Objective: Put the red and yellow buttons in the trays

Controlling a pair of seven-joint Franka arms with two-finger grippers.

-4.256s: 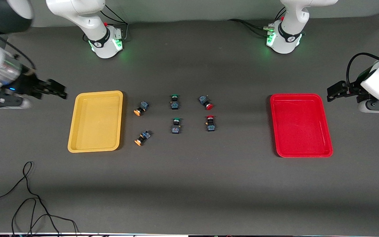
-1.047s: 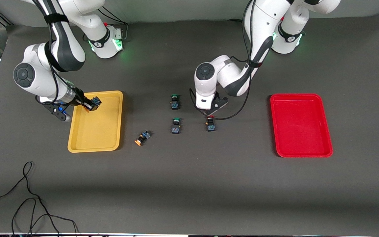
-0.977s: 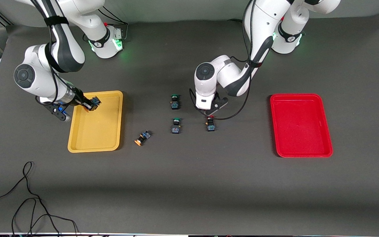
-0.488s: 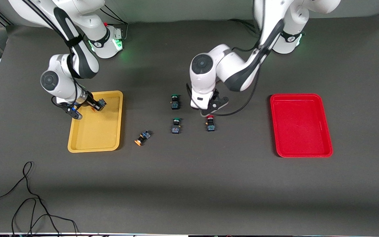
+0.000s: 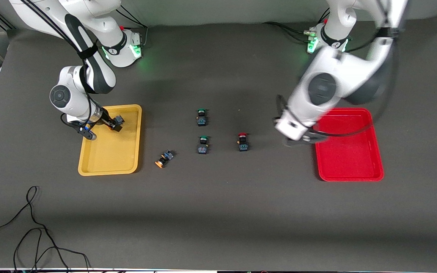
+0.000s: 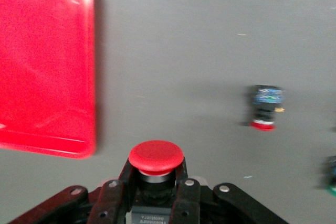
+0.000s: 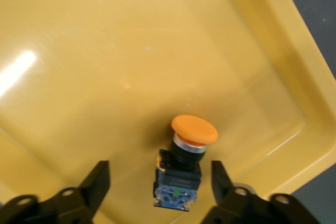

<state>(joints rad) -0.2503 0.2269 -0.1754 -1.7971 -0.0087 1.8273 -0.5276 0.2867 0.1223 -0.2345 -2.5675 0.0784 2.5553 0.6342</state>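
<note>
Dark mat [image 5: 218, 212] inspected, with the spare red button [image 5: 242, 141] [image 6: 264, 109] at its middle taken as reference.

Toward the left arm's end from it: red tray [image 5: 349, 172] [image 6: 47, 77], seemingly empty. Left gripper [image 5: 298, 140] [image 6: 156, 192] found in the air between reference and that tray, just short of its rim, clamped on a carried red button [image 6: 156, 157], cap outward.

Toward the right arm's end: two green buttons [image 5: 201, 116] [image 5: 203, 145], one orange button [image 5: 163, 158] on the mat, then the yellow tray [image 5: 108, 172] [image 7: 262, 24]. Right gripper [image 5: 113, 124] [image 7: 157, 184] low inside that tray, fingers [image 7: 97, 182] spread wide and clear of a second orange button [image 7: 186, 156], judged to be lying on the tray floor.

Risks:
- Early release of the carried button, given a position not yet over the red tray; likely a drop onto the mat or a bounce off the rim.
- Snagging or tipping of the freed orange button on lift-off, should either finger brush its body.
- Rolling on landing, owing to round caps.

Not verifiable:
- Left gripper and wrist smeared in the front view, though well above the mat.
- Grip depth on the carried button cut off at the left wrist view's edge.
- Contact between orange button and tray floor not confirmed.
</note>
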